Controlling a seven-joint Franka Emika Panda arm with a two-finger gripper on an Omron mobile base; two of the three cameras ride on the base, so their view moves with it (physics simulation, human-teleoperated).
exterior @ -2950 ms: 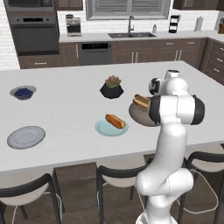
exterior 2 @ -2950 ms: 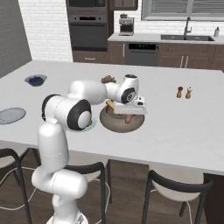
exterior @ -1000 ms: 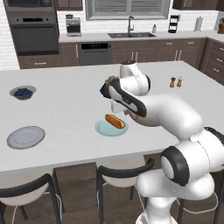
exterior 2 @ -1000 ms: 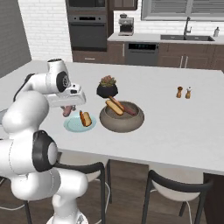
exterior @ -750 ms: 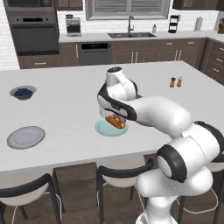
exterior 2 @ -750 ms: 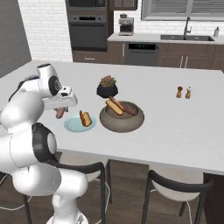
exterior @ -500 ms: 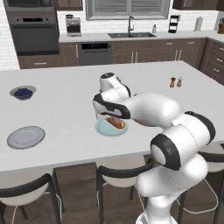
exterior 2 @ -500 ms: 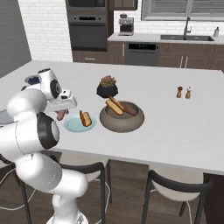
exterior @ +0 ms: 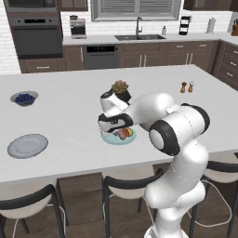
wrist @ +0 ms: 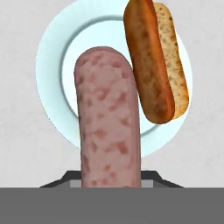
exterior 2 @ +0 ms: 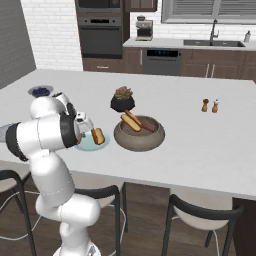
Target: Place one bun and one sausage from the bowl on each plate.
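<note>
We hold the sausage [wrist: 109, 122] pinched in our gripper [exterior: 122, 133] just over the teal plate [wrist: 52, 57], beside the bun [wrist: 155, 61] lying there, to complete this serving.

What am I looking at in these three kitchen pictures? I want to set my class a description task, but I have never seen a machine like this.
It is a computer-rendered kitchen with a white robot arm on a base that can drive. Two pictures come from cameras on that base, behind the arm to its left and right, so they show the same counter from two sides. The third comes from a camera on the hand, looking along the gripper.

On the counter are a pale blue plate with a bun on it, an empty grey plate, a big stone-like bowl holding another bun and a sausage, a plant pot, a small bowl of berries, and salt and pepper shakers.

The gripper holds a sausage above the blue plate, beside the bun.
</note>
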